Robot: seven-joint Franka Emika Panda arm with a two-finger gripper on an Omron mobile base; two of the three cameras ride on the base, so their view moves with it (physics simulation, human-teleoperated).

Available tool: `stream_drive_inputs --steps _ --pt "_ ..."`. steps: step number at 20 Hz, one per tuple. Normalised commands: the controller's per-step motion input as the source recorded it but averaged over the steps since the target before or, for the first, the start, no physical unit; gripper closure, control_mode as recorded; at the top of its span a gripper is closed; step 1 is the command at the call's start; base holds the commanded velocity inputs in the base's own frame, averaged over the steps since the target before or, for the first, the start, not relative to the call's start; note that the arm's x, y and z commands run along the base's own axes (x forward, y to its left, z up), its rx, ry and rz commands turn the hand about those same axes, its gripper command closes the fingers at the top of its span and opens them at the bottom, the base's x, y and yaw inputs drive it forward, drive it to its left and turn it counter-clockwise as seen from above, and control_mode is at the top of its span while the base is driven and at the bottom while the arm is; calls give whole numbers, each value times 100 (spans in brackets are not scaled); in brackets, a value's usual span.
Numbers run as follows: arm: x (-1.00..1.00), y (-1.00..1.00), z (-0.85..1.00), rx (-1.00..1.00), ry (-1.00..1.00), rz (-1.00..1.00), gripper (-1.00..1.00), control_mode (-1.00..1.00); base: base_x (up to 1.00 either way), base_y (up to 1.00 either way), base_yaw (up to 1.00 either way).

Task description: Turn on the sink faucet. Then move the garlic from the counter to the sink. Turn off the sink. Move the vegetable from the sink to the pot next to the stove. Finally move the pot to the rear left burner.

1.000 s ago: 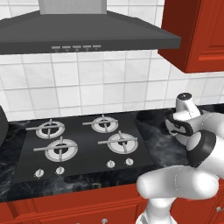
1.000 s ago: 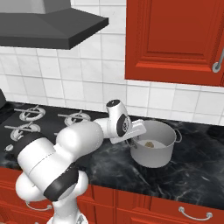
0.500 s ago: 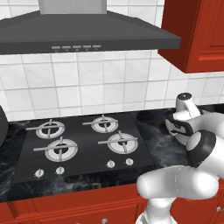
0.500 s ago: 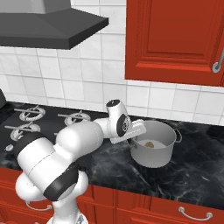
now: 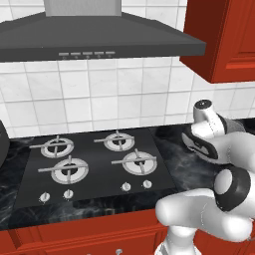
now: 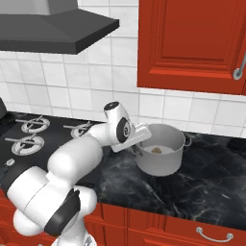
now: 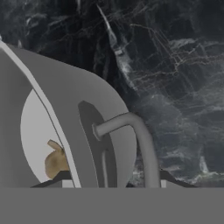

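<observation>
- Your glossy black marble counter is carrying the flat black four-burner cooktop.
- The small round grey metal pot is sitting right of it.
- Your two-finger gripper is right at the pot's near handle.
- The tiny tan garlic bulb is lying inside the pot.

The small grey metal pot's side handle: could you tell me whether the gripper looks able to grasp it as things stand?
Probably yes: the gripper sits at the pot rim, its handle close and unobstructed.
</observation>
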Motion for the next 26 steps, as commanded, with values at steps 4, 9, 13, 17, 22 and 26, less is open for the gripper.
stream_drive_inputs --steps 4,9,13,17,22,26 --pt "0 53 51 -6 0 13 100 -100 0 0 0" --pt "0 63 49 -4 0 18 100 -100 0 0 0" --pt "3 71 40 0 0 22 100 -100 0 0 0" --pt "3 70 35 0 0 26 100 -100 0 0 0" --pt "7 80 25 0 0 28 100 -100 0 0 0" --pt "5 85 25 0 0 29 100 -100 0 0 0"
